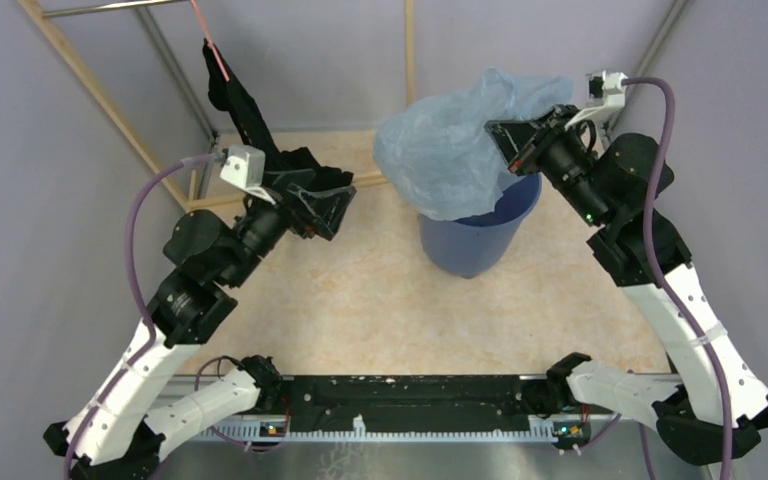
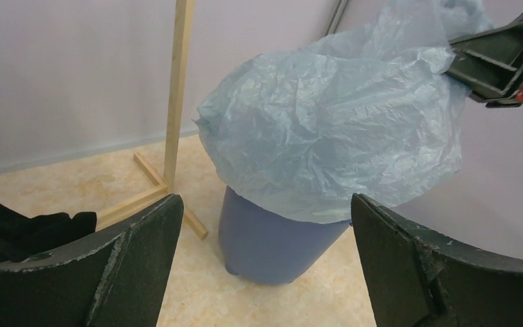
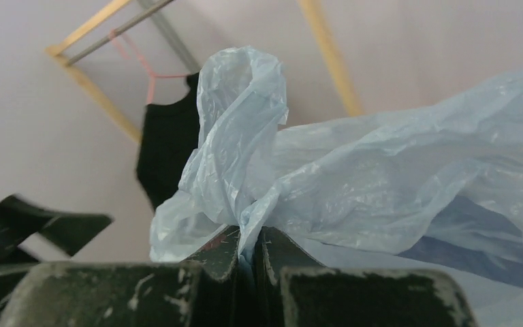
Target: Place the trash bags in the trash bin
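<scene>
A pale-blue translucent trash bag (image 1: 450, 140) hangs spread over the top of the round blue trash bin (image 1: 475, 240), covering part of its rim. My right gripper (image 1: 508, 140) is shut on the bag's right edge, above the bin; in the right wrist view the film (image 3: 327, 170) is pinched between the closed fingers (image 3: 228, 252). My left gripper (image 1: 332, 205) is open and empty, left of the bin and apart from it. In the left wrist view the bag (image 2: 327, 129) drapes over the bin (image 2: 272, 242) ahead of my open fingers (image 2: 136, 259).
A black garment (image 1: 245, 115) hangs on a pink hanger from a wooden rack (image 1: 110, 95) at the back left, its lower part by my left gripper. Grey walls close in on all sides. The floor is beige.
</scene>
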Robot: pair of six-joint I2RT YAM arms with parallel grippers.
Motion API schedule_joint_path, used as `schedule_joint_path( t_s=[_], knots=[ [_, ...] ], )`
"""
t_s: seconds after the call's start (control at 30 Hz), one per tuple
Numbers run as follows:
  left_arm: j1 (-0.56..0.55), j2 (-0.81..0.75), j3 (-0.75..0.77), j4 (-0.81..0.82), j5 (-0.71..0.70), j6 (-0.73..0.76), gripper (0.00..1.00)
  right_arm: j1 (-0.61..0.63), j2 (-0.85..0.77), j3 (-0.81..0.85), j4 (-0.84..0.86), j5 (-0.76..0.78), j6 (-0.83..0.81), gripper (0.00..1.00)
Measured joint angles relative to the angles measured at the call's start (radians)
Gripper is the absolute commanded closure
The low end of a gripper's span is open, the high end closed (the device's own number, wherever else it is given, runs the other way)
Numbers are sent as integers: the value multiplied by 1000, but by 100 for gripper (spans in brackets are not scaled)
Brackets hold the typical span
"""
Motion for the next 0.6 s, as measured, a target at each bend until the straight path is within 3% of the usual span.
schedule_joint_path(
  t_s=[0.1,0.2,0.6],
  knots=[
    [0,43,16,4,8,3,1,0,28,40,18,-113,20,100],
    [0,77,21,3,16,2,1,0,22,45,23,-124,40,100],
    [0,223,61,41,105,-9,4,-8,-34,20,-156,396,67,100]
  ],
)
